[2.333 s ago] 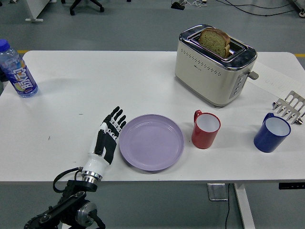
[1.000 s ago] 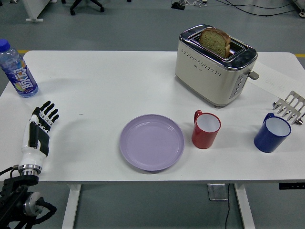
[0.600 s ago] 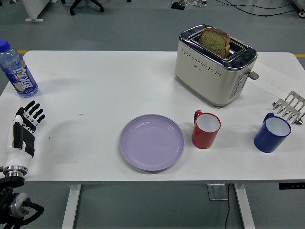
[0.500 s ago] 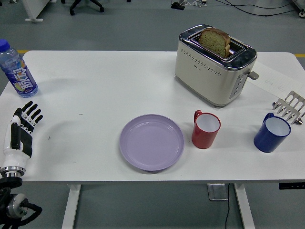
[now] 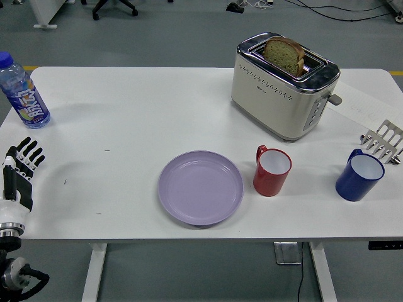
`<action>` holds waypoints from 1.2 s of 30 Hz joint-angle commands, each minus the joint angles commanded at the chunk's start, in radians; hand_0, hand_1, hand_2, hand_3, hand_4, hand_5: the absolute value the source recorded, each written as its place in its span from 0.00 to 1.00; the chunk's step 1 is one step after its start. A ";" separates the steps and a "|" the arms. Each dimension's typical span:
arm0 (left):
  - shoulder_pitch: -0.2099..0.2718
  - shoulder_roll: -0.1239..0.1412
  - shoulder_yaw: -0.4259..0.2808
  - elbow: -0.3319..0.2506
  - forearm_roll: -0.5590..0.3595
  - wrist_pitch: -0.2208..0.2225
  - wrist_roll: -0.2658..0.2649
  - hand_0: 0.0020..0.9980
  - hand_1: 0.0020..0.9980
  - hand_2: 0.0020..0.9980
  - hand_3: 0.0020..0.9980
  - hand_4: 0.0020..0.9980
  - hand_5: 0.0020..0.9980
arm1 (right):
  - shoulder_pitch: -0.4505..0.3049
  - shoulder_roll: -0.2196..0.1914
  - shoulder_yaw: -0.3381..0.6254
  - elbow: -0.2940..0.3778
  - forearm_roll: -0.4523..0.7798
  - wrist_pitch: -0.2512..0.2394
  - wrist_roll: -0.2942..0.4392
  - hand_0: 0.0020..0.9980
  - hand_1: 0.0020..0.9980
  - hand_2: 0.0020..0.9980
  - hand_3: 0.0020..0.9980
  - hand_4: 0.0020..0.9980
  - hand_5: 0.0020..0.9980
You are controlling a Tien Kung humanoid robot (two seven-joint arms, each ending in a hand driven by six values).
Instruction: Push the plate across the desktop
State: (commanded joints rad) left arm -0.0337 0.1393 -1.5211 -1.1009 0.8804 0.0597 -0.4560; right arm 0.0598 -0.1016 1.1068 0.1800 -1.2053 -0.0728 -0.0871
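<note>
Head view: white tabletop (image 5: pixel 126 119) seen from above.
Plate: purple plate (image 5: pixel 200 187) lies flat near the tabletop's near edge, just left of the red mug (image 5: pixel 271 170).
Left hand: left hand (image 5: pixel 16 176) is at the tabletop's left edge, fingers straight and slightly spread, holding nothing, well apart from the plate.
Far side: toaster (image 5: pixel 283 87) with bread (image 5: pixel 284 55).
Far left: water bottle (image 5: pixel 22 92).
Right: blue mug (image 5: pixel 359 175).

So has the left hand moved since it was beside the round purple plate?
Yes. The left hand has pulled away leftward from the round purple plate, now at the table's left edge below the plastic bottle.
</note>
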 joint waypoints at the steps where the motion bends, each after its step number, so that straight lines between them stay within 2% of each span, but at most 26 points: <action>1: 0.000 -0.003 -0.003 0.002 -0.001 -0.002 -0.001 0.80 0.82 0.83 0.80 0.48 1.00 | 0.000 0.000 -0.001 0.000 0.001 0.000 0.000 0.60 0.55 0.65 0.61 0.14 0.35; 31: -0.003 -0.010 -0.021 0.005 -0.010 -0.004 -0.003 0.80 0.82 0.83 0.80 0.48 1.00 | 0.005 0.000 0.000 0.000 -0.001 0.001 0.000 0.60 0.55 0.65 0.61 0.14 0.35; 34: -0.003 -0.011 -0.025 0.003 -0.023 -0.009 0.000 0.80 0.82 0.83 0.80 0.48 1.00 | 0.005 0.000 0.000 0.000 -0.001 0.001 0.001 0.60 0.55 0.65 0.61 0.14 0.35; 36: -0.004 -0.012 -0.028 -0.001 -0.062 -0.018 0.004 0.79 0.81 0.82 0.80 0.48 1.00 | 0.006 0.000 0.000 0.000 -0.001 0.001 0.001 0.60 0.55 0.65 0.61 0.14 0.35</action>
State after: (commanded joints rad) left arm -0.0372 0.1269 -1.5488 -1.1015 0.8185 0.0413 -0.4524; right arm 0.0654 -0.1020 1.1066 0.1800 -1.2061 -0.0717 -0.0861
